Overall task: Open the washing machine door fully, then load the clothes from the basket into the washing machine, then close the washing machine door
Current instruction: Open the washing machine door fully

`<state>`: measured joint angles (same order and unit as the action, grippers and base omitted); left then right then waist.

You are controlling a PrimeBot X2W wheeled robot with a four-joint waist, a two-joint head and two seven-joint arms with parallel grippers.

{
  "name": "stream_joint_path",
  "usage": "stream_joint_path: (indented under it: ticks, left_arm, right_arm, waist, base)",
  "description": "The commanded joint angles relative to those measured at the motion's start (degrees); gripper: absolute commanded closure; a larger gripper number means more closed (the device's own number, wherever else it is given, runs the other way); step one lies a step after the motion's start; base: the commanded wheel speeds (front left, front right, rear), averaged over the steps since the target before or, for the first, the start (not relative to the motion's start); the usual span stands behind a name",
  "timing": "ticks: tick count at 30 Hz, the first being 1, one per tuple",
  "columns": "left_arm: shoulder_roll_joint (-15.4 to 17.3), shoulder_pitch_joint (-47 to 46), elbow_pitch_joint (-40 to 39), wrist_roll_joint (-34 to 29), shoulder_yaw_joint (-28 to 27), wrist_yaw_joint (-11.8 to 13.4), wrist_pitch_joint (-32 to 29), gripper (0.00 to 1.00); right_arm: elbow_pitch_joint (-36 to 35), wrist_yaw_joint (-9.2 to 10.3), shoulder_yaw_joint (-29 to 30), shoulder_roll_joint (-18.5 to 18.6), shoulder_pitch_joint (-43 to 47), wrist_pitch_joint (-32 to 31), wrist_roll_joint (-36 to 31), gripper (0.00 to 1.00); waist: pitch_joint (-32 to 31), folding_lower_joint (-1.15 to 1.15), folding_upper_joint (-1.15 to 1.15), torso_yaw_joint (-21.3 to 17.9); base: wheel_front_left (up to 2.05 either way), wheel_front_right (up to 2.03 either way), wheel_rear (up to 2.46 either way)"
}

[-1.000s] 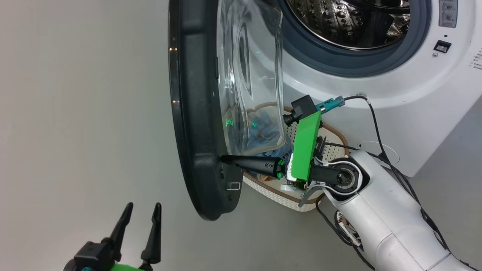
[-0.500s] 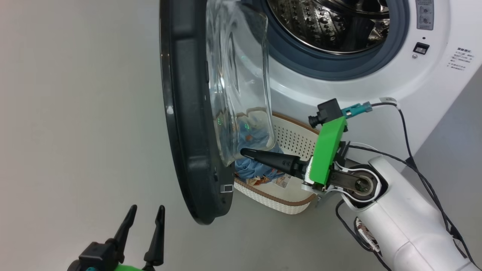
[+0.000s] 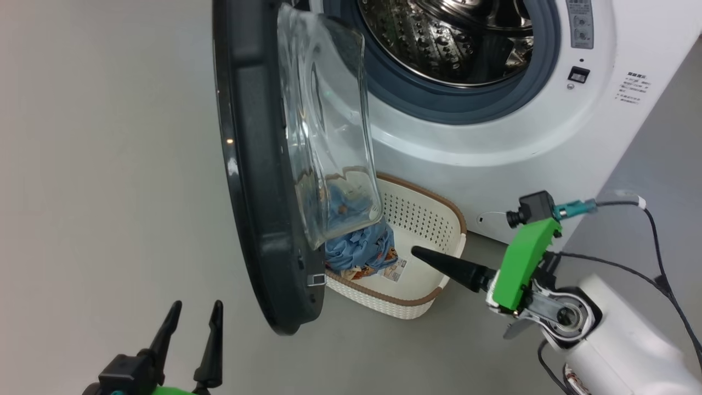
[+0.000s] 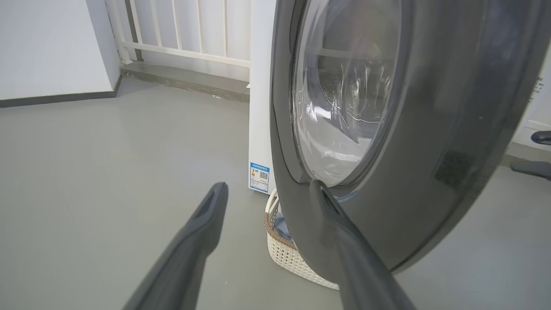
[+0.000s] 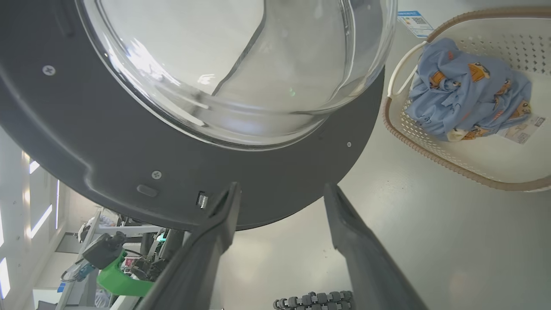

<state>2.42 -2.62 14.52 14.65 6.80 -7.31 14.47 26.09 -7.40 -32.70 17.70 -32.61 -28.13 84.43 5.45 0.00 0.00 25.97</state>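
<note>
The washing machine door (image 3: 247,164) stands open, edge-on to me, its glass bowl bulging toward the washing machine (image 3: 493,126). Below the bowl the basket (image 3: 425,216) sits on the floor against the machine's front. The clothes (image 3: 359,249), light blue with orange prints, lie bunched at its door-side end. My right gripper (image 3: 417,252) hangs over the basket's near side, apart from the door. In the right wrist view the right gripper (image 5: 283,188) is open and empty, the door (image 5: 258,181) ahead and the clothes (image 5: 465,90) upper right. My left gripper (image 3: 197,305) is open at lower left.
The steel drum (image 3: 439,38) is in the open doorway, ringed by a grey gasket. In the left wrist view the left gripper (image 4: 267,187) faces the door's outer side (image 4: 430,129), with the basket (image 4: 288,254) below it. Grey floor spreads left of the door.
My right gripper has opened and drawn back from the door's inner rim to above the basket's near side. The head camera has shifted. The left gripper stays open.
</note>
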Motion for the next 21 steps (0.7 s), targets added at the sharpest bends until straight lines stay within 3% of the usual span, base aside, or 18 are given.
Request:
stream_joint_path:
  ticks: [1,12,21]
  left_arm:
    - [1.5,-1.3,-1.0,-0.9,-2.4,-0.2,0.5,0.0]
    - [2.0,0.5,-1.0,-1.3,-3.9,-0.2,0.5,0.0]
    - [2.3,1.1,-0.3,-1.3,-4.4,-0.2,0.5,0.0]
  right_arm:
    - [-1.2,-0.09,-0.8,0.4,1.3,1.4,-0.9,0.0]
    - [1.4,-0.09,-6.2,7.1,8.1,14.2,-5.5,0.0]
    - [3.1,-0.09,-12.6,9.5,8.5,32.7,-11.8,0.0]
  waist:
    - [-0.7,0.0,0.0,-0.6]
    - [-2.7,0.0,0.0,-2.6]
    - [-3.5,0.0,0.0,-3.6]
  base:
    - [0.0,0.0,0.0]
    - [0.0,0.0,0.0]
    - [0.0,0.0,0.0]
